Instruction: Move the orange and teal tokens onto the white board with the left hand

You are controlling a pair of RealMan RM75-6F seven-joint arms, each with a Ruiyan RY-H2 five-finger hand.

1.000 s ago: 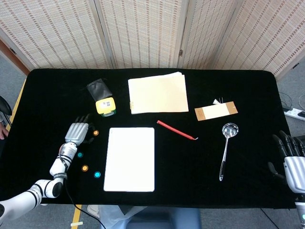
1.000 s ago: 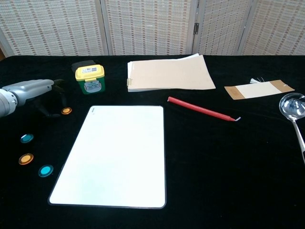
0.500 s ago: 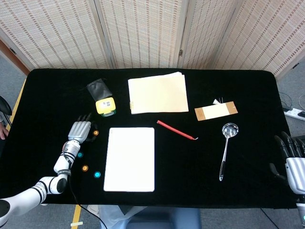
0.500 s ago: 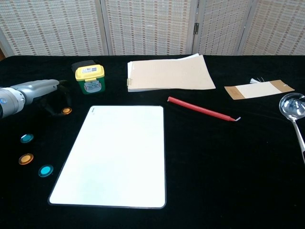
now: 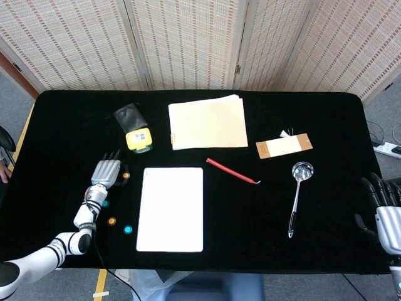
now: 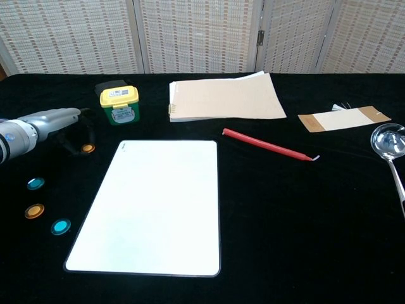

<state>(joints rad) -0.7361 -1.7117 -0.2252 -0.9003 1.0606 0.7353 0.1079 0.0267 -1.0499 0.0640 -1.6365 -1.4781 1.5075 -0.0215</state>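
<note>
My left hand hovers low at the table's left side, its dark fingers hanging down around an orange token that lies flat on the cloth; it holds nothing. Closer to me lie a teal token, a second orange token and a second teal token. The white board lies bare just right of them. My right hand hovers at the far right edge, fingers apart and empty.
A yellow and green box and a black pouch sit behind the left hand. A beige folder, a red candle, a tan card and a metal ladle lie to the right of the board.
My left hand has edged slightly forward and right, closer over the upper orange token. The tokens and the right hand have stayed put.
</note>
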